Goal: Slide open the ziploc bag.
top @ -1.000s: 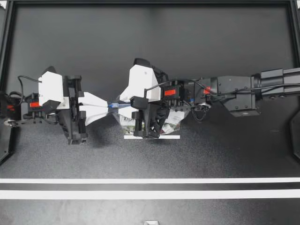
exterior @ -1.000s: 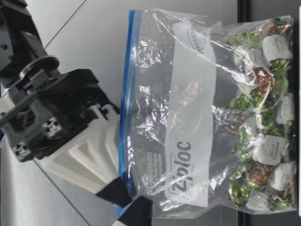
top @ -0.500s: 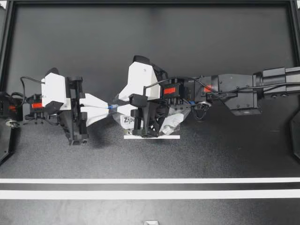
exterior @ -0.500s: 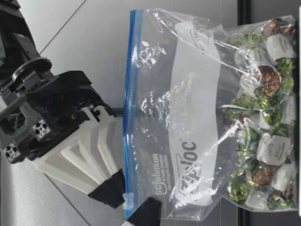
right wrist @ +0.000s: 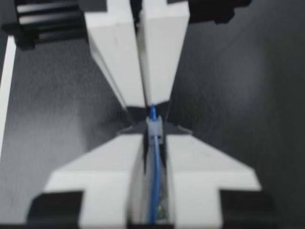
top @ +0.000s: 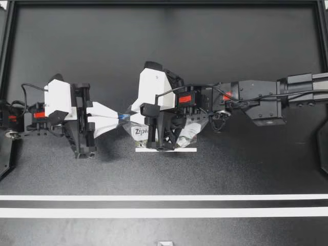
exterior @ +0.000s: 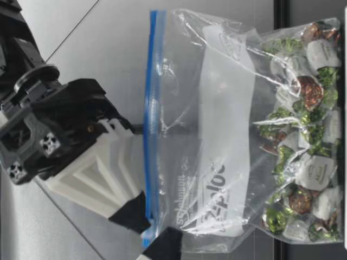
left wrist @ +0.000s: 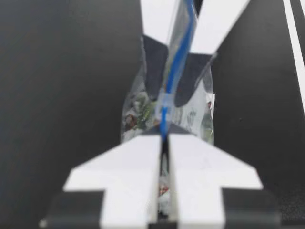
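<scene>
Top view: L gripper (top: 121,117) sits left of frame centre at mid-height. R gripper (top: 131,114) is just right of it, tips nearly meeting. R arm reaches in from the right edge of frame, above the bag (top: 188,131). Bag is mostly under the R wrist, on the table (top: 154,51).

Low view: bag is upright, w/ zip strip (exterior: 150,108) along its top and candies (exterior: 303,135) in its bottom part, down by the table.

R wrist view: slider (right wrist: 154,125) is betw R fingers, L tips just ahead.

L wrist view: strip end is betw L fingers and runs ahead into R's.

Can see little of the ziploc bag (top: 137,131) from above: buried under the right gripper (top: 129,116), bar scraps at 4 to 5 and 7 to 8 o'clock. Can make out the slider (right wrist: 154,127) in right wrist view, though blurred.
</scene>
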